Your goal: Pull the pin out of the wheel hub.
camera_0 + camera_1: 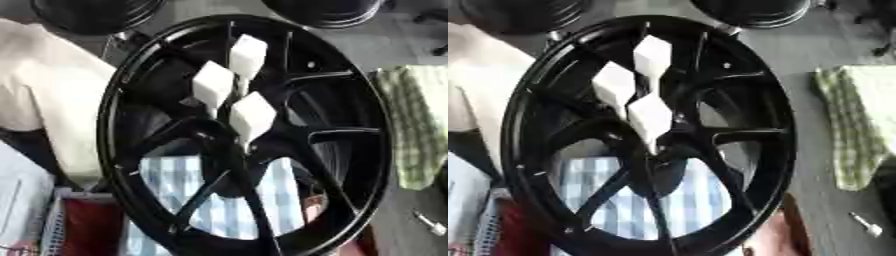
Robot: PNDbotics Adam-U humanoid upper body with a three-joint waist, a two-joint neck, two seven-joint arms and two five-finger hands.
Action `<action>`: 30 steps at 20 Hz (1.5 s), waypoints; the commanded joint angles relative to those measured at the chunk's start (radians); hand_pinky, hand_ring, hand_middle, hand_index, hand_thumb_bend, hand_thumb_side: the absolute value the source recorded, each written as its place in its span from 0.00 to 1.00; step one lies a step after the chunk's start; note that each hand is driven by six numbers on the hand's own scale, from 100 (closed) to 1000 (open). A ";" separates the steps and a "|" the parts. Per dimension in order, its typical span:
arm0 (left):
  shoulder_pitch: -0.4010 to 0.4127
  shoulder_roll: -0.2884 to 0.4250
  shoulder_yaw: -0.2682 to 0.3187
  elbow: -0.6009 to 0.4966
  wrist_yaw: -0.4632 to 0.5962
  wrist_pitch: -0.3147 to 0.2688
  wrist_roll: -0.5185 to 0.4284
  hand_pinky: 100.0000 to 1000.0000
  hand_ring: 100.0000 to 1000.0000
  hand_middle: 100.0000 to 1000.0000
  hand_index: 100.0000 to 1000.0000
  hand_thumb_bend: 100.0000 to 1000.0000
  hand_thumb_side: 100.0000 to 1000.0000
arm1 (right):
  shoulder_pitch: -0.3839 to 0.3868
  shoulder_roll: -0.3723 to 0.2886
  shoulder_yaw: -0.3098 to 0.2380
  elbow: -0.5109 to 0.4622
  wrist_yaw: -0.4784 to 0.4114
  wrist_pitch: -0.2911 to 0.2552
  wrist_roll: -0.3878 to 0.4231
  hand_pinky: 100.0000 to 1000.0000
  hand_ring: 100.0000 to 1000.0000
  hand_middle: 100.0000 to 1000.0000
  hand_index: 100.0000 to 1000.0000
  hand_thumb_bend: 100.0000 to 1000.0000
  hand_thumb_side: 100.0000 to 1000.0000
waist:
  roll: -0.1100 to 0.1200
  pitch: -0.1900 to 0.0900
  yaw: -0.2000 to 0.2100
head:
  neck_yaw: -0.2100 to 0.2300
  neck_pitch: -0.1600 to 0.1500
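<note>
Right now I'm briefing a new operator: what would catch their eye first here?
A large black wheel rim fills the middle of the view, seen from above. Three white blocks cluster on the spokes near its hub. A green checked cloth lies at the right, and a blue checked cloth shows through the lower spokes.

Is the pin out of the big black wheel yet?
It doesn't look so. Three white blocks stand at the middle of the wheel hub; whether they are pins is unclear. No robot hand shows, so nothing is being pulled. A small silver piece lies beside the wheel. The pulling looks left to do.
</note>
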 commanded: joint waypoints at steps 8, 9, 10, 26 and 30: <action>-0.013 0.145 -0.006 -0.031 -0.066 0.014 -0.022 0.74 0.76 0.70 0.77 0.31 0.68 | -0.006 -0.030 -0.015 -0.015 -0.003 0.000 -0.003 0.82 0.69 0.64 0.68 0.09 0.43 | 0.005 -0.016 0.005 | 0.001 0.001; -0.015 0.188 -0.012 -0.032 -0.089 0.025 -0.034 0.74 0.76 0.70 0.77 0.31 0.67 | -0.004 -0.031 -0.016 -0.016 -0.003 0.000 -0.003 0.82 0.69 0.64 0.68 0.09 0.43 | 0.006 -0.017 0.006 | 0.000 0.002; -0.018 0.231 -0.019 -0.032 -0.116 0.039 -0.052 0.74 0.76 0.70 0.78 0.30 0.67 | -0.002 -0.032 -0.017 -0.017 -0.003 0.000 -0.004 0.82 0.69 0.64 0.68 0.09 0.43 | 0.007 -0.017 0.007 | 0.000 0.003; -0.254 0.714 -0.184 -0.006 -0.423 0.130 -0.707 0.76 0.75 0.70 0.79 0.35 0.66 | 0.015 -0.055 -0.009 -0.007 0.007 0.002 0.001 0.82 0.69 0.64 0.68 0.09 0.43 | 0.029 -0.023 0.013 | -0.003 0.022; -0.327 0.748 -0.231 0.000 -0.419 0.124 -0.931 0.77 0.76 0.70 0.80 0.36 0.69 | 0.014 -0.057 -0.001 -0.001 0.014 0.005 0.009 0.82 0.69 0.64 0.68 0.08 0.44 | 0.037 -0.023 0.013 | -0.004 0.017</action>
